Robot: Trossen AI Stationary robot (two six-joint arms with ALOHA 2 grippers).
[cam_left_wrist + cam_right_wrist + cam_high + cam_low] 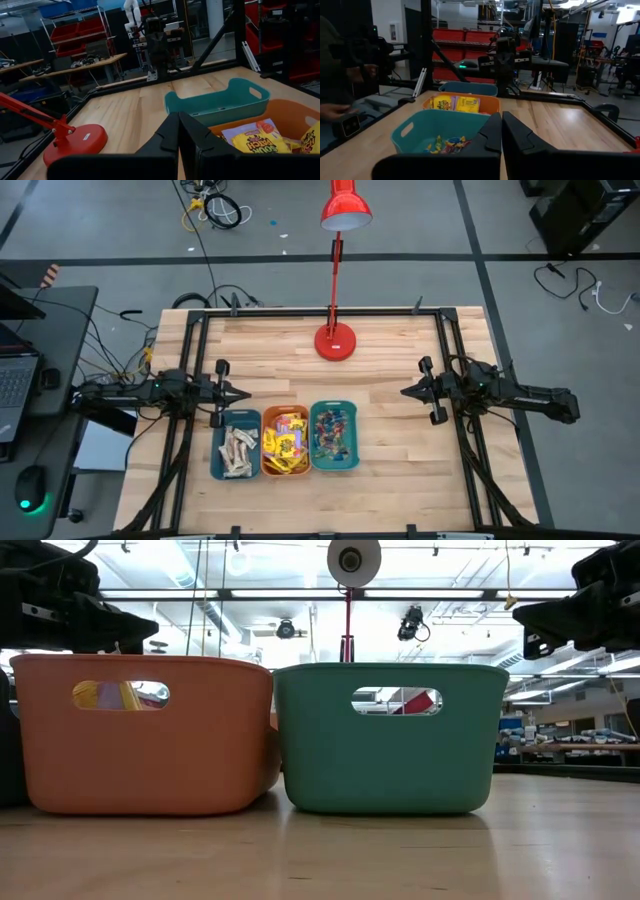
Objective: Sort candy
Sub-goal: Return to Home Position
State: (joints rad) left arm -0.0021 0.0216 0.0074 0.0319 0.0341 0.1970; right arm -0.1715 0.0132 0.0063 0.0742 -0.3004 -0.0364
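Three bins stand side by side near the table's front. A dark blue bin (235,445) holds pale beige bars (238,452). The orange bin (285,442) holds yellow packets (262,142). The teal bin (334,436) holds tiny coloured pieces (447,144). My left gripper (243,393) hangs shut above the table at the left, just beyond the blue bin. My right gripper (405,392) hangs shut at the right, well clear of the teal bin. Both point level toward the table's middle.
A red desk lamp stands with its base (335,341) at the table's far middle and its shade (346,212) over the far edge. A black frame (300,314) runs round the tabletop. Bare wood lies between the two grippers and right of the teal bin.
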